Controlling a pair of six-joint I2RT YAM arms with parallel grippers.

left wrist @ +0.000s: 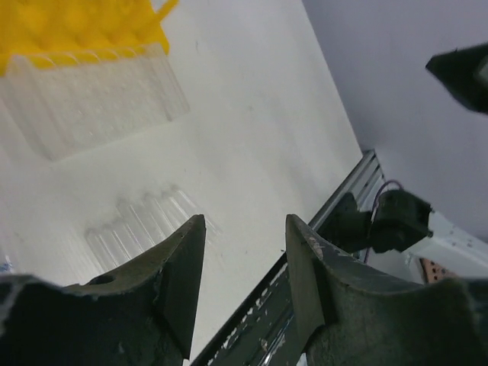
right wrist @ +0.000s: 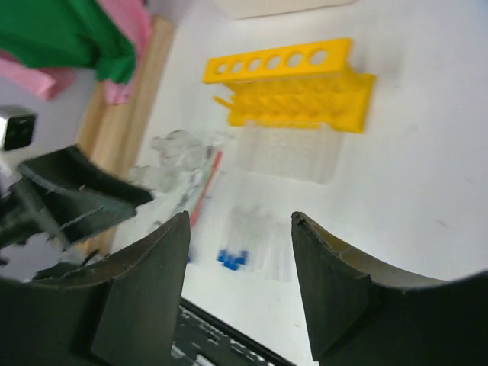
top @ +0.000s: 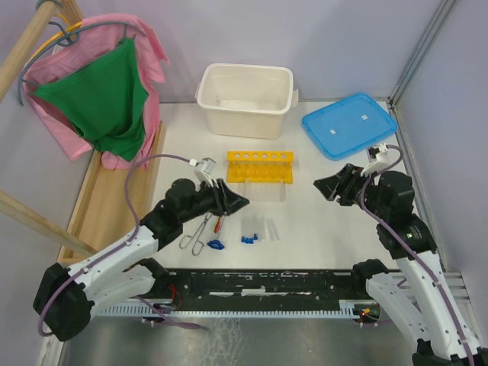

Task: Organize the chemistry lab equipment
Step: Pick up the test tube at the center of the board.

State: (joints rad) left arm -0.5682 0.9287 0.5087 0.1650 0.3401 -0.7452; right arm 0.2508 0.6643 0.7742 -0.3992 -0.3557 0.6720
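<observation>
Table (top: 328, 229) with tubes (left wrist: 145, 225) near left claw (left wrist: 244, 229)

1. Top external: fixed high behind the arm bases (top: 152, 273) at 6 o'clock, looking down on the whole table (top: 328, 221).
2. Left wrist: well above the table surface, facing 3 o'clock.
3. Right wrist: higher, facing 9 o'clock, tilted downward.
4. Shared by all three views: the yellow rack (top: 259, 166), mid-table.

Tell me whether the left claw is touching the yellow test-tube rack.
Apart. The left wrist view shows clear tubes between the left claw and the yellow test-tube rack.
</observation>
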